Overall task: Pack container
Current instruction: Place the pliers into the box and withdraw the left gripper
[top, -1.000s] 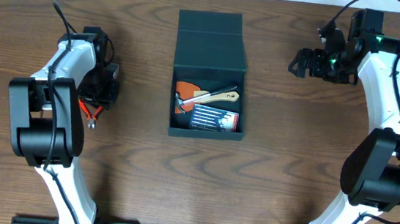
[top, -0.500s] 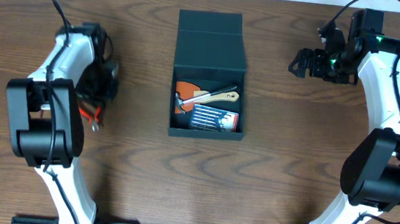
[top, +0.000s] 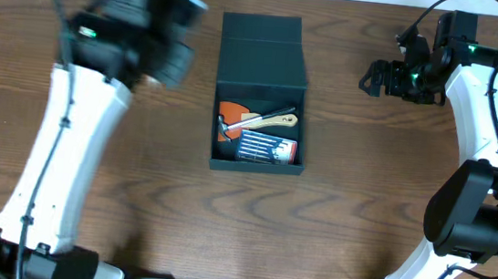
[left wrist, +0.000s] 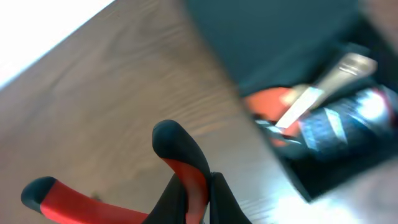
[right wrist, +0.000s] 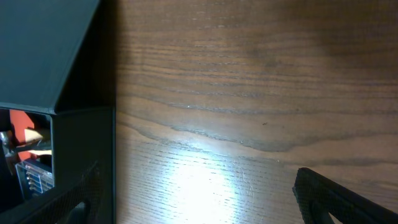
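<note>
We see the container (top: 261, 95), a dark teal-green box, sitting on the wooden desk (top: 343, 213). Its flap lid (top: 262, 38) is folded open on the side away from the robot's base. Inside the container a hammer (top: 267, 119) with a metallic grey handle lies slantwise. An orange item (top: 231, 112) sits under the hammer's head end, and we cannot make out what it is. A blue pack of drill bits (top: 267, 147) lies in the part of the container nearest the base, just beside the hammer.

The left arm (top: 71, 132) is to the left of the container, and its upper end shows blurred in the overhead view, close to the lid's left edge. In the left wrist view the left fingers (left wrist: 216, 198) are pinched on a pair of pliers (left wrist: 183, 163). The pliers' red handles with black tips stick out past the fingers over bare desk left of the container. In that view the open container and its contents appear blurred ahead and to the right.

The right arm (top: 486, 107) is well to the right of the container, level with the lid. The right fingers (top: 371, 79) point toward the container, spread apart and holding nothing. In the right wrist view only bare desk lies between them, with the container's right wall at the left edge of the view.
</note>
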You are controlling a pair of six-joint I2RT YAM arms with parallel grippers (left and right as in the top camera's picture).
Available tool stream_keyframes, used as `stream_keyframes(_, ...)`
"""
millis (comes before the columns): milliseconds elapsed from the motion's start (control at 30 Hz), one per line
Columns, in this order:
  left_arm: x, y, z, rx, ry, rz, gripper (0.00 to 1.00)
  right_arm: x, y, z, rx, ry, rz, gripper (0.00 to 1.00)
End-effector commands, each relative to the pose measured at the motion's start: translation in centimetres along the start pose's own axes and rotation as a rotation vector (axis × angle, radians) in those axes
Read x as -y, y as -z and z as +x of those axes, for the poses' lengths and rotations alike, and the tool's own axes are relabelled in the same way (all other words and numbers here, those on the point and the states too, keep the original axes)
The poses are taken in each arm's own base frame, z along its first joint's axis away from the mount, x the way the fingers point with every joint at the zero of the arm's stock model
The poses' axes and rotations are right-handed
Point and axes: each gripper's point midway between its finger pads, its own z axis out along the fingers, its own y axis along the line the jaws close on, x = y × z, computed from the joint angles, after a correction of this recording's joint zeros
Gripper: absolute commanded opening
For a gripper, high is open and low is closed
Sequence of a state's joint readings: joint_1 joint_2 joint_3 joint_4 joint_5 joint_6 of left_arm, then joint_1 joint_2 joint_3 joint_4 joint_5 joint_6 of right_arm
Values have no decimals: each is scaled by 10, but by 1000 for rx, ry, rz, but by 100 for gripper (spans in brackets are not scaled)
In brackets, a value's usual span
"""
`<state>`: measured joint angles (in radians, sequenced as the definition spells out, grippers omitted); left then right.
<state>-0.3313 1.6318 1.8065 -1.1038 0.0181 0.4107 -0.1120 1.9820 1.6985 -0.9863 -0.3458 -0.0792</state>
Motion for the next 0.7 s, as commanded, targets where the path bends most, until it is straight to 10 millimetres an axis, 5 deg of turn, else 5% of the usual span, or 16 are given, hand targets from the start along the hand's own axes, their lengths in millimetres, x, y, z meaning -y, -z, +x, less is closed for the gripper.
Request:
stream_keyframes(0, 55, -21, -4, -42, -324, 90, 6, -6, -3, 2, -8, -6, -21, 99)
stream_keyframes(200, 132, -60, 5, -118, -671, 221, 6, -6, -3, 2, -9, -6, -21, 99)
stream_keyframes(433, 162, -120, 34, -280, -775, 316, 6, -6, -3, 1, -5, -5, -21, 99)
stream_keyframes(667, 188, -151, 56, -362, -877, 386, 6, -6, -3, 1, -5, -5, -21, 99)
